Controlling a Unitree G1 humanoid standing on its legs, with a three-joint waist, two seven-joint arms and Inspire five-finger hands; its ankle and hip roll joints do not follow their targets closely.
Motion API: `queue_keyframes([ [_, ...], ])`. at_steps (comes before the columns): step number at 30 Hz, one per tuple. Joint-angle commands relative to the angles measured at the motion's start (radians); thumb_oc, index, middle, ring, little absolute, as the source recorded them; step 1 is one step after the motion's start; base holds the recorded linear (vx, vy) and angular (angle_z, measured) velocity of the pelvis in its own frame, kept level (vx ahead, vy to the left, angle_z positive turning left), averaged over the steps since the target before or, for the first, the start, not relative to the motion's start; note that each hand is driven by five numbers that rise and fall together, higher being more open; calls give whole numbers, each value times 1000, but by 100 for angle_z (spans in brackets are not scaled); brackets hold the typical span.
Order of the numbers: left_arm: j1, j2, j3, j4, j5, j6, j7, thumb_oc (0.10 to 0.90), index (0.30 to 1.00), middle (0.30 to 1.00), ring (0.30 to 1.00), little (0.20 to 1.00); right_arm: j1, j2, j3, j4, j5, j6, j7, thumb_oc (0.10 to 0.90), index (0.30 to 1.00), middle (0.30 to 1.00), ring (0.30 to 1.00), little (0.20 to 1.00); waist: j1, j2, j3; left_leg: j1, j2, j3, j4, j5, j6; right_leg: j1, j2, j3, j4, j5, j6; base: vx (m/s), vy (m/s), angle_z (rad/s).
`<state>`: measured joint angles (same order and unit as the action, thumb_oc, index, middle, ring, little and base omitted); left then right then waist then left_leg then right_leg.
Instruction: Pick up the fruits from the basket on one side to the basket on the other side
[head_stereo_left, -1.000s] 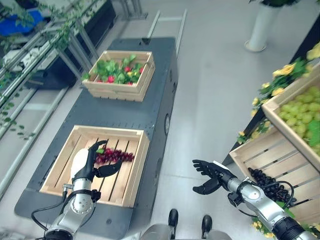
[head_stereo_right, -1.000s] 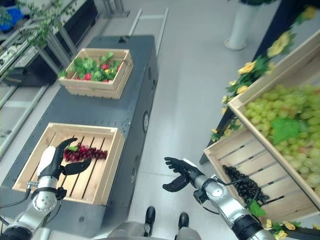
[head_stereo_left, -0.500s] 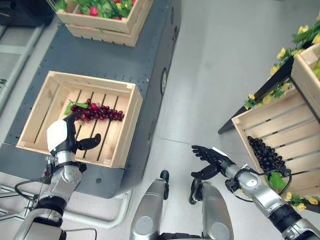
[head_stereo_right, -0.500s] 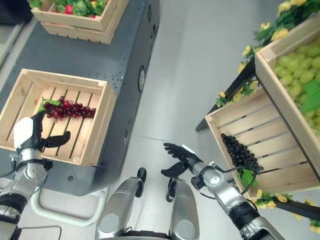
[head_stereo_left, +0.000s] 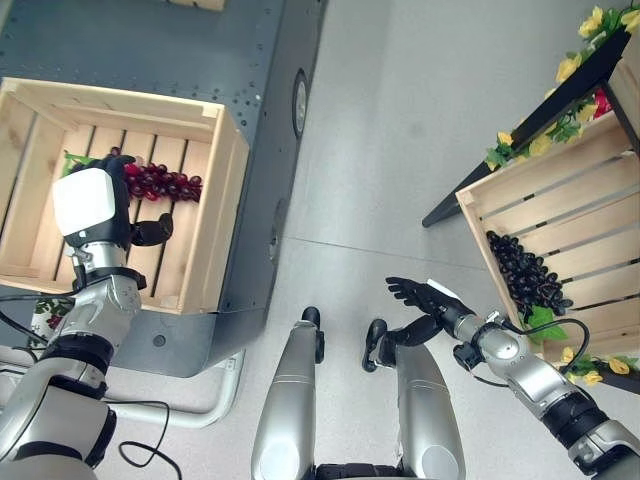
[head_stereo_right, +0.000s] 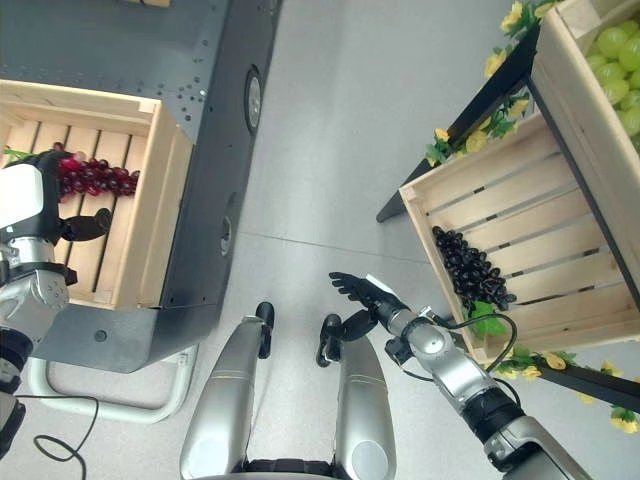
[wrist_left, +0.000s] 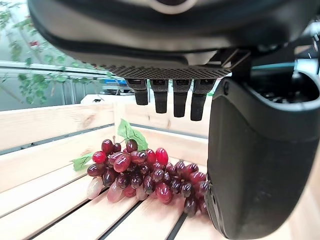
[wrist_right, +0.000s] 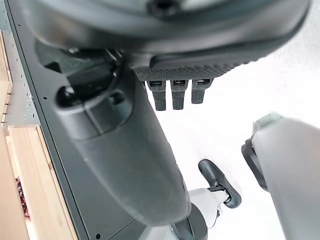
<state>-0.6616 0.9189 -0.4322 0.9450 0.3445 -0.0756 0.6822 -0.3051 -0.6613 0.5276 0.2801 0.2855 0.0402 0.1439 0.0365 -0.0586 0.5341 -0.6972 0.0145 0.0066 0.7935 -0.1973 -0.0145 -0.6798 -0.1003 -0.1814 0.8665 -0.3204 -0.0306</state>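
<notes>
Fingers spread above red grapes in the wooden crate

Fingers (wrist_left: 161, 100) of the left hand (head_stereo_left: 95, 205) point forward, nearly level and spread, thumb apart, holding nothing, just over the bunch of red grapes (wrist_left: 145, 175). The bunch lies on the slats of the wooden crate (head_stereo_left: 222, 180), toward its far edge, and the hand's back hides part of it from the head views. The crate sits on a dark grey platform (head_stereo_left: 250, 60), its left side cut off. The right hand (head_stereo_right: 368, 302) hovers over the floor, fingers loosely extended, empty. Black grapes (head_stereo_right: 468, 270) lie in the slanted crate (head_stereo_right: 520, 210) at the right; a higher crate (head_stereo_right: 590, 70) of green grapes (head_stereo_right: 622, 50) is cropped.
</notes>
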Motion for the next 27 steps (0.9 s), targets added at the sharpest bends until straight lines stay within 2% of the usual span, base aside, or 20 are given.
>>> queue_keyframes([
  [1,-119,165,4,-10,72,58,71,800,900,900,900,900,-21,-25,10,-48,51,-121,-41,800,900,900,900,900,0,-39,-14,28,-29,92,-53,7,82,76,23,-35,-43,35,-49,12,12,5],
  [4,-177,205,-94,-9,138,107,-2,800,900,900,900,900,-43,-42,4,-52,52,-130,-56,800,900,900,900,900,-2,-47,-14,0,-24,85,-62,12,83,41,29,-38,-46,46,-43,4,4,2],
  [8,-191,220,-130,-15,150,135,-23,800,900,900,900,900,-56,-51,-7,-44,54,-132,-65,800,900,900,900,900,-1,-47,-14,-20,-21,82,-65,13,85,17,30,-42,-42,48,-42,0,0,0],
  [13,-264,260,-215,-26,251,222,-28,800,900,900,900,900,-59,-64,-13,-13,72,-154,-64,800,900,900,900,900,-1,-48,-14,-57,-19,74,-51,6,85,-18,24,-51,-23,41,-44,1,5,3],
  [18,-338,293,-275,-15,286,244,-83,800,900,900,900,900,-46,-65,-16,-17,80,-167,-72,800,900,900,900,900,2,-58,-14,-78,-18,60,-39,1,89,-35,22,-60,-12,41,-42,5,3,3],
  [21,-378,309,-319,-4,292,275,-168,800,900,900,900,900,-34,-66,-23,-25,92,-178,-78,800,900,900,900,900,3,-64,-14,-94,-16,53,-35,0,91,-49,20,-65,-8,46,-37,1,-2,1],
  [24,-394,324,-336,-1,299,304,-174,800,900,900,900,900,-31,-67,-27,-35,110,-186,-85,800,900,900,900,900,7,-71,-14,-112,-15,45,-32,0,93,-64,20,-71,-4,48,-34,2,-12,7],
  [27,-428,334,-352,25,314,299,-171,800,900,900,900,900,-21,-65,-33,-48,110,-194,-82,800,900,900,900,900,5,-78,-14,-127,-11,43,-30,-3,97,-79,18,-78,1,50,-32,3,-2,5],
])
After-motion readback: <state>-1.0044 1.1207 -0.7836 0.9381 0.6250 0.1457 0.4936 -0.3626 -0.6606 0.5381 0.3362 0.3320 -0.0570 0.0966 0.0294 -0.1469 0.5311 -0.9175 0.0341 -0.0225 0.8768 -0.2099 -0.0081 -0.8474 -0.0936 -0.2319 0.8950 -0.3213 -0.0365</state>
